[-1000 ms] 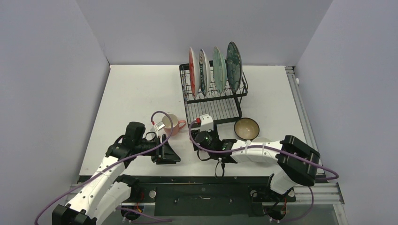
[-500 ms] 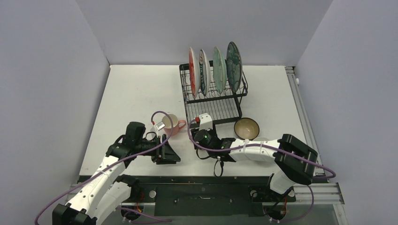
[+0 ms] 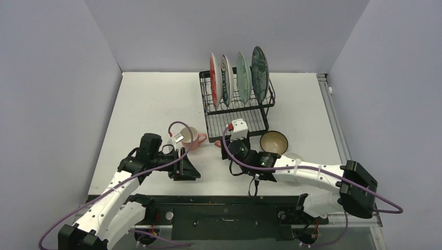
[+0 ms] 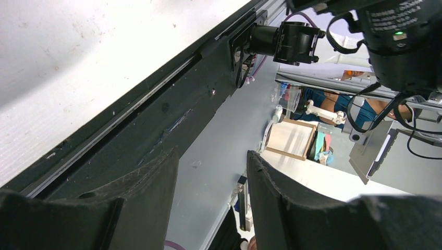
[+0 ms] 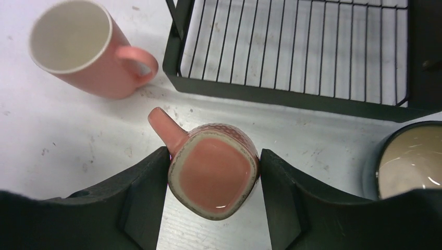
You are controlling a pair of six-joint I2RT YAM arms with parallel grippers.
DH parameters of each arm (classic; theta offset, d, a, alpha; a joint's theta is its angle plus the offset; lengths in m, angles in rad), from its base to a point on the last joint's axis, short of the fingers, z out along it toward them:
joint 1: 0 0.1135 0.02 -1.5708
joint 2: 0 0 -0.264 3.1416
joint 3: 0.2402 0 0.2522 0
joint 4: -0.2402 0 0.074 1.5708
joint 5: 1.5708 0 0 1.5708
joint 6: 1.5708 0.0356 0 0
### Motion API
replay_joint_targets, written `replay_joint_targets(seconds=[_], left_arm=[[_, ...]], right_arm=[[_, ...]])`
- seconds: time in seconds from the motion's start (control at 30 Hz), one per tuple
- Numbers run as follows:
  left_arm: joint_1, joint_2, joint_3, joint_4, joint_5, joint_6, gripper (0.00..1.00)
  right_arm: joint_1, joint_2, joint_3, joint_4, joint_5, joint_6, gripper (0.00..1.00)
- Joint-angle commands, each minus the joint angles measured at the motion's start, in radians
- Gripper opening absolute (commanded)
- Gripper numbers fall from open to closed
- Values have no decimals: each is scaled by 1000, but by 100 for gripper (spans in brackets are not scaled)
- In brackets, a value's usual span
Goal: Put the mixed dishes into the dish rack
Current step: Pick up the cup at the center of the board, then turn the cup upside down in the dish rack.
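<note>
Right wrist: end effector (image 5: 213, 156) grips mug (image 5: 211, 177), bowl (image 5: 412, 156) cropped.

White links (image 3: 307, 176), black joints (image 3: 358, 188), black jaws, purple cables (image 3: 180, 124)

My right fingers (image 5: 140, 203) are matt black plastic. The orange-handled mug (image 5: 213, 169) shows a smooth glazed face and a speckled cream rim. The pink mug (image 5: 78, 49) looks matt ceramic, the brown bowl (image 5: 412, 156) glossy inside. The dish rack (image 5: 292, 52) is black coated wire. The white table (image 5: 62, 146) is matt and scuffed.
</note>
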Motion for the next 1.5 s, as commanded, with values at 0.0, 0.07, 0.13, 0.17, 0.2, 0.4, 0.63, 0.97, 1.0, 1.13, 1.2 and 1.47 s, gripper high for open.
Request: replay_joint_targets(seconds=[0.0,0.07,0.13,0.17,0.2,0.4,0.63,0.97,1.0,1.13,1.2,1.47], left_arm=[[4,11,79,-18,-6,64,47],[4,23,98,-38,-13,90,47],[4,33,121,-62,-21,115,47],[4,36,128,-68,-27,122,47],[4,39,145,-82,-28,135,47],[6,48,213,-115,-47,182,47],[6,40,223,-28,-64,181,46],[7,-55,189,78,-193,187,47],[8,-59,185,76,-218,190,47],[10,-72,167,80,-249,189,48],[10,-77,163,78,-248,188,47],[9,-70,152,100,-219,179,47]], right_arm=[[1,-106,-8,63,111,-22,9],[-2,-125,-20,103,134,-33,7],[-7,-137,-29,141,147,-45,6],[-8,-138,-30,153,149,-49,4],[-11,-138,-30,172,157,-59,2],[-27,-112,-26,273,182,-112,0],[-82,-61,-26,404,106,-133,0],[-109,61,-57,675,25,-266,0],[-111,70,-61,692,15,-278,0],[-123,120,-72,812,-9,-317,0],[-128,147,-68,836,-14,-325,0],[-146,218,-54,921,-39,-358,0]])
